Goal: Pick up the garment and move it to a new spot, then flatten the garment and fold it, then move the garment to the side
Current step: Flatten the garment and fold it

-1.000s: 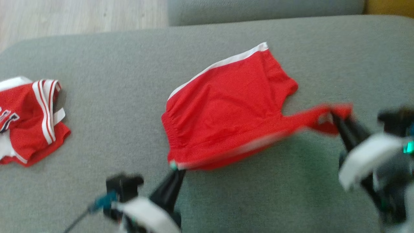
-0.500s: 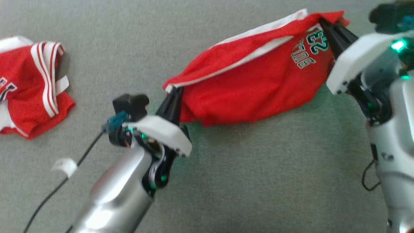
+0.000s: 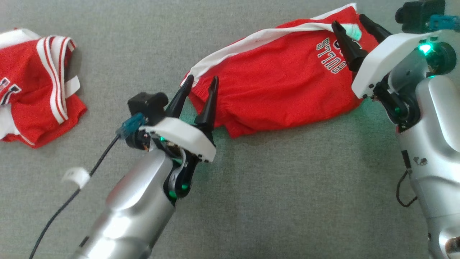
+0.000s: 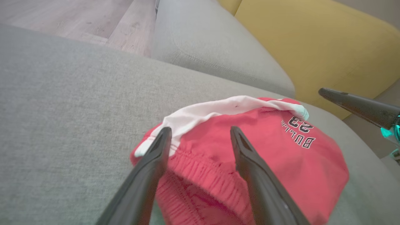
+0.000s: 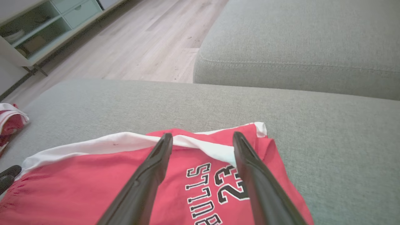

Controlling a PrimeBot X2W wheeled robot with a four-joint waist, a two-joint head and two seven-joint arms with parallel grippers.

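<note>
The red garment (image 3: 280, 90) is seen lying on the grey sofa cushion (image 3: 287, 201), folded in half lengthwise and fairly flat. Its white side stripe (image 3: 251, 39) is rolled along the far edge. No worktop is involved; the cushion carries everything.

The long axis of the garment runs slantwise in the head view, from the gathered waistband (image 4: 200, 175) at the near left up to the printed corner (image 3: 330, 57) at the far right. One arm is stationed at each end of that axis. The jaws of the left arm (image 3: 136, 205) are spread wide, their tips poised over the waistband corner, with nothing pinched between them. The jaws of the right arm (image 3: 431, 144) are likewise spread and straddle the printed corner, where the end of the stripe lies. Whether either set of tips touches the cloth cannot be told.

Neither arm is judged nearer, as each end is equally within reach. The folding step is judged to be in hand, and the near edge has just been laid over to the far side and let go.

A second red garment (image 3: 39, 86) is seen well apart to the left.
</note>
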